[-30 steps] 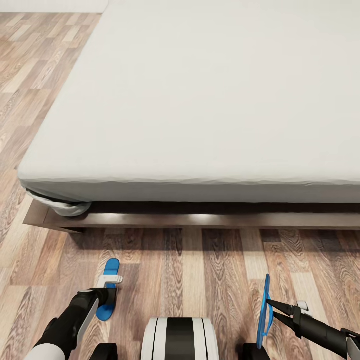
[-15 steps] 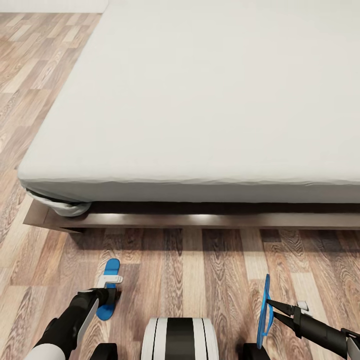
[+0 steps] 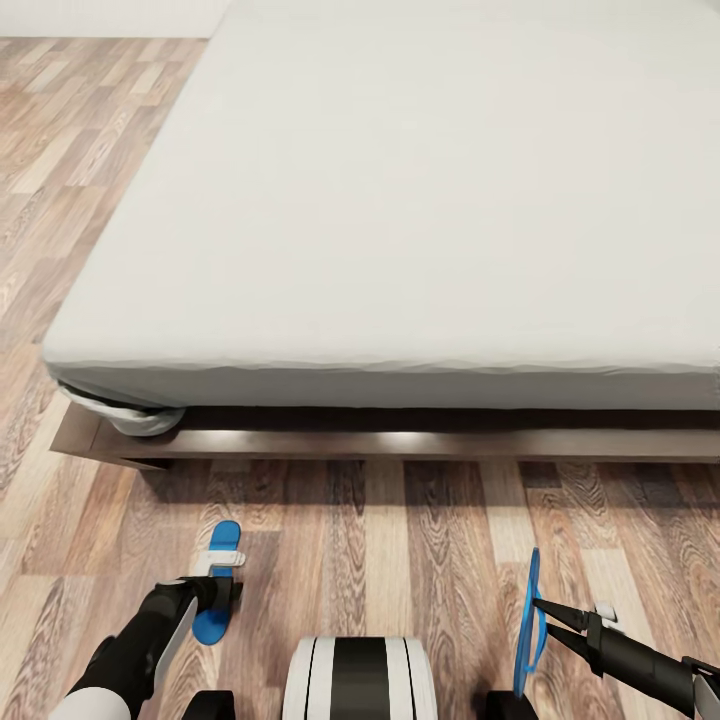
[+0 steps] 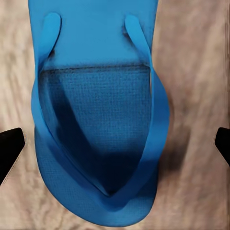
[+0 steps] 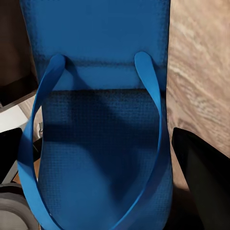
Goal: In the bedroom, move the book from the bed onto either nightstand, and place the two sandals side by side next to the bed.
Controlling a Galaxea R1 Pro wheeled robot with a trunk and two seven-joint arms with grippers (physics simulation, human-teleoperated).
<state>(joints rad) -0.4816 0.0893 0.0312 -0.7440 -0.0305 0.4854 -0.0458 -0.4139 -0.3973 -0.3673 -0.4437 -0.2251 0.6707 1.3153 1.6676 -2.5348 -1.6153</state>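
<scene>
- Left tool, a black two-fingered tool at the lower left of the head view, sits over a bright blue flat thin-soled sandal lying sole-down on the brown wood-plank floor; in the left wrist view its black fingertips stand wide, one at each side edge of the frame, well clear of that sandal; so it is spread and holding nothing
- Right tool, at the lower right of the head view, is closed on the second bright blue sandal, which stands on edge, seen as a thin upright sliver; the right wrist view has this sandal close up, straps toward the camera
- The step in hand, I judge, is placing the sandals: one appears already set down, the other not yet laid flat; the two are well apart
- The next move calls for bringing the held sandal across toward the lower-left one, turning it sole-down, then releasing it parallel and just beside
- The large low bed, off-white mattress on a dark brown frame, fills the upper frame, its near edge just beyond both sandals
- Hard to tell: where exactly the right tool grips the sandal; whether the edgewise sandal touches the floor; the bed's right side and far end are cut off
</scene>
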